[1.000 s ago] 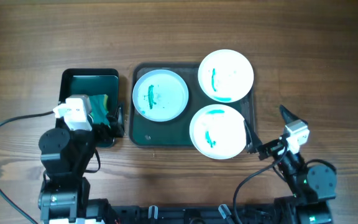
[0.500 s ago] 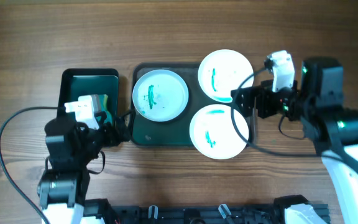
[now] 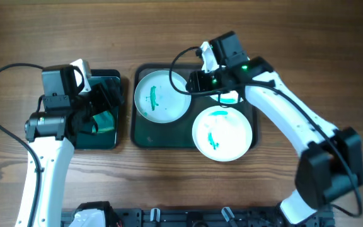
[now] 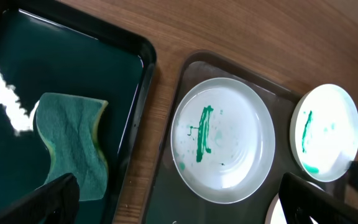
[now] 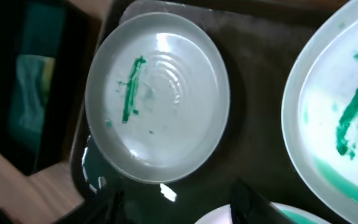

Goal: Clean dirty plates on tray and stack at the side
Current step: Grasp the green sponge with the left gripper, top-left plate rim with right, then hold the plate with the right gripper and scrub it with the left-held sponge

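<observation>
3 plates [image 3: 162, 96] smeared on tray [image 3: 145, 135] | step: fetch sponge [image 4: 73, 143] | your left gripper [image 4: 179, 194] spread, right gripper [image 5: 180, 200] closing | next: lower left, pinch sponge.

Rear right plate [image 5: 328, 87]: cut by the right wrist frame edge, mostly under the right arm overhead. Front plate [image 3: 222, 133]: mere slivers in both wrist views. Sponge [image 4: 73, 140]: partly arm-covered overhead.

Left arm is up off the near edge, and the left gripper [image 3: 106, 102] now hangs over the small black tray [image 3: 115, 140]. The right gripper [image 3: 194, 82] has swept in from the right across the large tray [image 3: 145, 135], hiding most of the far-right plate [image 3: 230, 98].
</observation>
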`<state>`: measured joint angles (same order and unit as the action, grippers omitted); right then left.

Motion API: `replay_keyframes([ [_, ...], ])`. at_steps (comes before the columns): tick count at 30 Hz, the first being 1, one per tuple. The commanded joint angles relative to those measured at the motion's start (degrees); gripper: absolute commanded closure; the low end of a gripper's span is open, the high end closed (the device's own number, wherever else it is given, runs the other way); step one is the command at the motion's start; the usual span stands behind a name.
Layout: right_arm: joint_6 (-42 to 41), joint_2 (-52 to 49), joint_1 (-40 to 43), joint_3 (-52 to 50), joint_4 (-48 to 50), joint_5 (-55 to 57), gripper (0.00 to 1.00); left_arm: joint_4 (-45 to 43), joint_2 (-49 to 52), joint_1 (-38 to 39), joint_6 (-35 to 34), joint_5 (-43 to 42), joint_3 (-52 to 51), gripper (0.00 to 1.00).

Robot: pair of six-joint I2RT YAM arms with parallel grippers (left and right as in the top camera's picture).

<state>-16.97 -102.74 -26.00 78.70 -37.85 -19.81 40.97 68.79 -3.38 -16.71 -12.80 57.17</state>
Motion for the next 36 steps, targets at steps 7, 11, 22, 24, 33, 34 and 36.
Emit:
replay_keyframes([
  [7,-7.91,-16.79,-0.63,1.31,7.17,2.01,0.65,2.75,3.72,0.28,-0.50,11.45,0.76,0.06],
  [11,-9.97,-18.36,-1.20,1.29,10.10,2.05,0.78,2.58,7.15,0.28,-0.55,13.88,0.76,0.11],
  [22,-12.31,-20.17,-2.95,1.29,10.27,6.10,0.96,-3.96,19.41,0.28,-3.17,25.88,0.76,0.18],
  [24,-13.46,-20.17,-2.99,1.29,10.19,7.13,0.96,-5.11,23.04,0.28,-4.94,26.21,0.76,0.33],
  [33,-13.40,-20.17,-3.78,1.29,10.10,8.20,0.96,-5.64,32.92,4.66,-10.99,27.65,0.66,0.61],
  [34,-13.11,-20.17,-3.78,1.29,9.94,8.17,0.96,-5.64,33.27,4.66,-10.97,27.65,0.55,0.62],
  [36,-13.16,-20.17,-3.78,1.29,9.99,8.17,0.96,-5.16,33.33,4.68,-10.95,27.61,0.48,0.69],
])
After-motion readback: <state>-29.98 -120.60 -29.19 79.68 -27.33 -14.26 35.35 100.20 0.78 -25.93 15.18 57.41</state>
